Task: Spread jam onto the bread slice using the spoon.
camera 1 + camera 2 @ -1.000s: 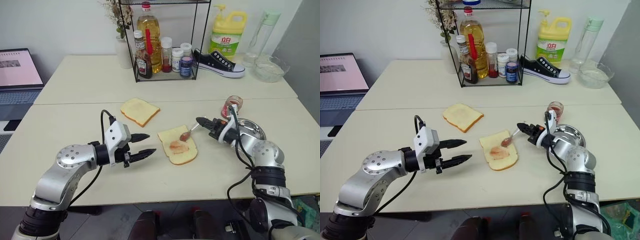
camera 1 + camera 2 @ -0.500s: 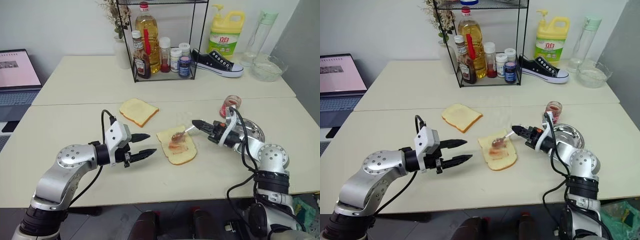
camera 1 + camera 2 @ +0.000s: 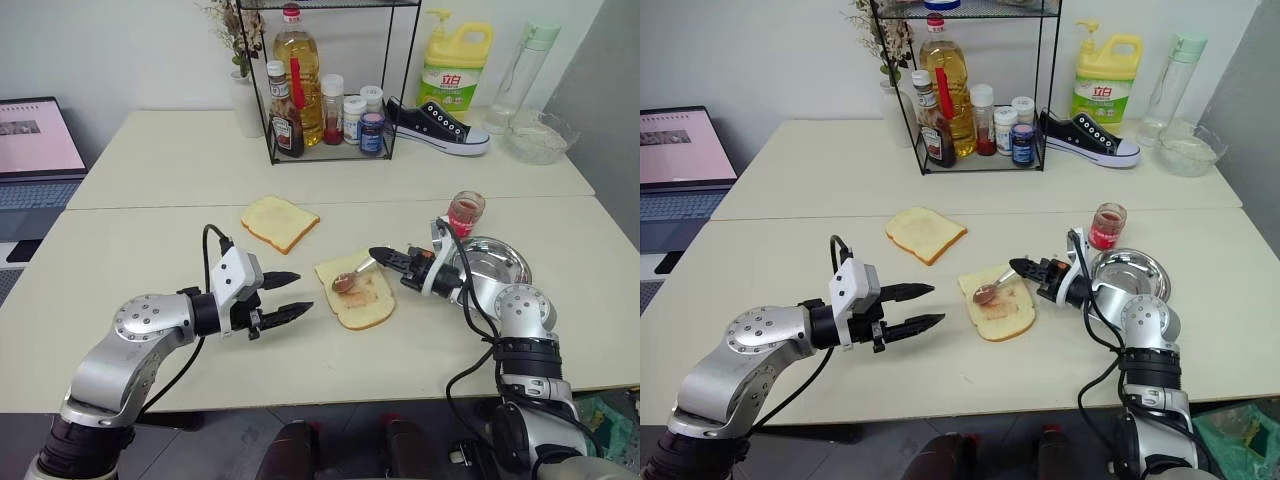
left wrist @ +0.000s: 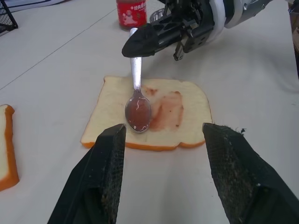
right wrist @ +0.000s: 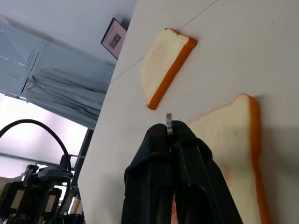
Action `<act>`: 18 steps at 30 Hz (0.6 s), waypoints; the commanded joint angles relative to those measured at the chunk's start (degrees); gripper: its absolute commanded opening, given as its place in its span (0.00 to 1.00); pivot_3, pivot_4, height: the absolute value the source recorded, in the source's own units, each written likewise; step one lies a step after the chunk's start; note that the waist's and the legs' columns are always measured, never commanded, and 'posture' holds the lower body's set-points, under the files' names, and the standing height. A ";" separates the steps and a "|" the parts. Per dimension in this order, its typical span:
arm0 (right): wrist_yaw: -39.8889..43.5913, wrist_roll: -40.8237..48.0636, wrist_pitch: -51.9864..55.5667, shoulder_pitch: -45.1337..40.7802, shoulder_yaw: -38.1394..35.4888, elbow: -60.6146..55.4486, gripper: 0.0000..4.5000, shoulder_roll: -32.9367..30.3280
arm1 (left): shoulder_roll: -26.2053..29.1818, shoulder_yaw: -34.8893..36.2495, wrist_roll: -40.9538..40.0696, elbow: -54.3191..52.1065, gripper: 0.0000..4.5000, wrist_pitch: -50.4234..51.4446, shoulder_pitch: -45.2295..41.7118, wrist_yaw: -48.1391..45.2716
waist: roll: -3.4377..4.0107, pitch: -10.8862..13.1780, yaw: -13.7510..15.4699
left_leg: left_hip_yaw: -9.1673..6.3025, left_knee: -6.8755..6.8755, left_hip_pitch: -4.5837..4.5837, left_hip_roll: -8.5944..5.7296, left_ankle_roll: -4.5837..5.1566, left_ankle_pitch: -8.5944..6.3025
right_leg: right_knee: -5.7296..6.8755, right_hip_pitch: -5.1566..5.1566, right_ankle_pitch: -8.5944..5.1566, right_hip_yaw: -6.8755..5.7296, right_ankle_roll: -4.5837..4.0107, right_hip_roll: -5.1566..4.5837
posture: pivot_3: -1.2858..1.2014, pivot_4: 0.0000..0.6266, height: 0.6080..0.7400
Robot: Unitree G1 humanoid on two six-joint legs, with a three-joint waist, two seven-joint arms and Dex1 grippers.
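The bread slice point(image 3: 362, 296) lies on the table's near middle, a thin red smear of jam point(image 4: 168, 110) across its top. The spoon point(image 4: 138, 110) rests with its red-stained bowl on the slice's left part, and my right gripper point(image 3: 380, 257) is shut on its thin handle, reaching in from the right. My left gripper point(image 3: 290, 296) hovers open and holds nothing, a little to the left of the slice and pointing at it. The jam jar point(image 3: 465, 212) stands behind my right wrist.
A second, squarer slice point(image 3: 279, 222) lies behind and to the left. A round steel dish point(image 3: 505, 262) sits by my right arm. At the back stand a wire rack of bottles point(image 3: 325, 95), a shoe point(image 3: 436, 126) and a laptop point(image 3: 35, 145).
My right gripper has carried the spoon leftward, dragging its bowl from the slice's right edge across to its left part. The left arm has stayed put.
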 commanded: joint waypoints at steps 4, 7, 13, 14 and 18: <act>2.33 1.15 0.99 1.99 -0.93 -3.32 0.00 -2.64 | 0.44 1.08 -0.36 -1.73 0.61 -0.47 -0.12 0.50 | 0.00 0.00 0.00 | 0.01 0.00 0.00 0.00 0.00 0.00 | 0.00 0.00 0.00 0.01 0.00 0.00 | 0.52 0.24 1.00; 2.04 2.81 3.48 4.30 -1.60 -6.59 0.00 -4.32 | 0.35 0.57 -0.29 -1.11 0.61 -0.72 -0.56 0.08 | 0.00 0.00 0.10 | -0.01 0.00 0.00 0.00 0.00 0.00 | -0.01 0.01 0.00 0.00 0.00 0.00 | 0.52 0.24 1.00; 0.50 5.70 6.52 7.08 -3.92 -11.02 0.00 -6.66 | -0.10 -0.36 0.12 0.10 0.61 -1.13 -1.67 -0.52 | 0.00 0.00 0.13 | -0.01 0.00 0.00 0.00 0.00 0.00 | -0.01 0.02 0.00 0.00 0.00 -0.01 | 0.52 0.24 1.00; 0.19 6.09 6.91 7.36 -4.39 -11.56 0.00 -6.95 | -0.21 -0.53 0.17 0.31 0.61 -1.21 -1.89 -0.63 | 0.00 0.00 0.13 | -0.02 0.00 0.00 0.00 0.00 0.00 | -0.01 0.03 0.00 0.00 0.00 -0.01 | 0.52 0.24 1.00; -2.35 8.92 8.33 7.53 -7.13 -13.68 0.00 -6.90 | -0.71 -1.40 0.36 1.27 0.61 -1.60 -2.92 -1.02 | 0.00 0.00 0.10 | 0.00 0.00 0.00 0.00 0.00 0.00 | -0.01 0.03 0.00 0.01 0.00 -0.01 | 0.52 0.24 1.00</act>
